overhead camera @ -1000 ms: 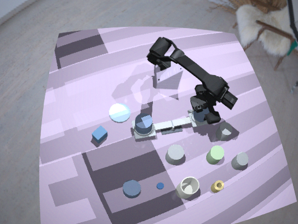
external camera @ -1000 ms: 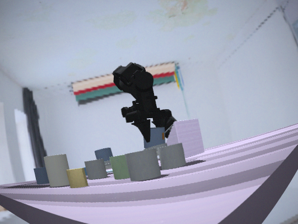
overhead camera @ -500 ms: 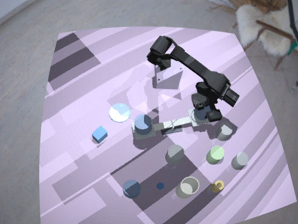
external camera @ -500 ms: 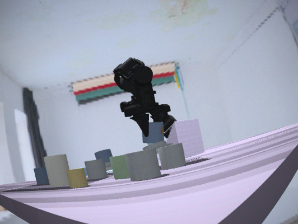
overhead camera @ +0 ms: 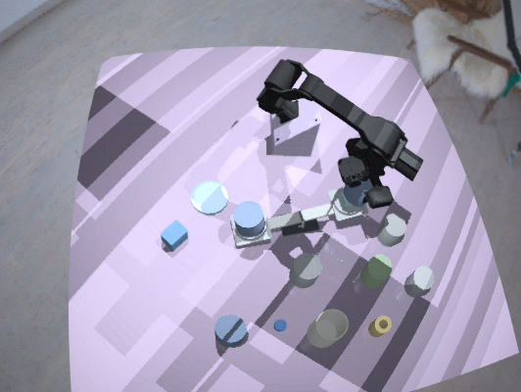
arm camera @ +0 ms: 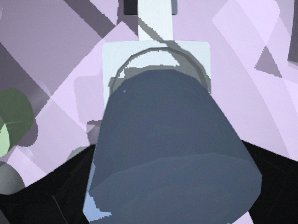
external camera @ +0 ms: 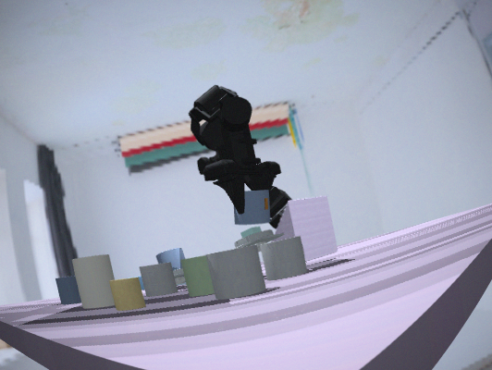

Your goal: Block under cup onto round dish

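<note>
My gripper (overhead camera: 365, 186) (external camera: 257, 214) (arm camera: 164, 148) is shut on a blue-grey cup (overhead camera: 356, 193) (external camera: 252, 206) (arm camera: 170, 125) and holds it just above the right end of the balance (overhead camera: 317, 213) (arm camera: 155, 25). Under the raised cup a small teal-green block (external camera: 251, 230) sits on that end's pan; the cup hides it in the wrist view. The other blue cup (overhead camera: 249, 218) (external camera: 170, 257) stands on the left end, which sits lower. The round light-blue dish (overhead camera: 210, 197) lies beyond that cup, with nothing on it.
A blue box (overhead camera: 174, 235) lies left of the balance. Grey cylinders (overhead camera: 306, 269) (overhead camera: 392, 230) (overhead camera: 419, 281), a green cylinder (overhead camera: 376, 270), a hollow beige cup (overhead camera: 328, 327), a yellow ring (overhead camera: 381, 326) and blue discs (overhead camera: 230, 330) (overhead camera: 280, 324) stand in front. A lilac box (external camera: 312, 227) stands near the arm.
</note>
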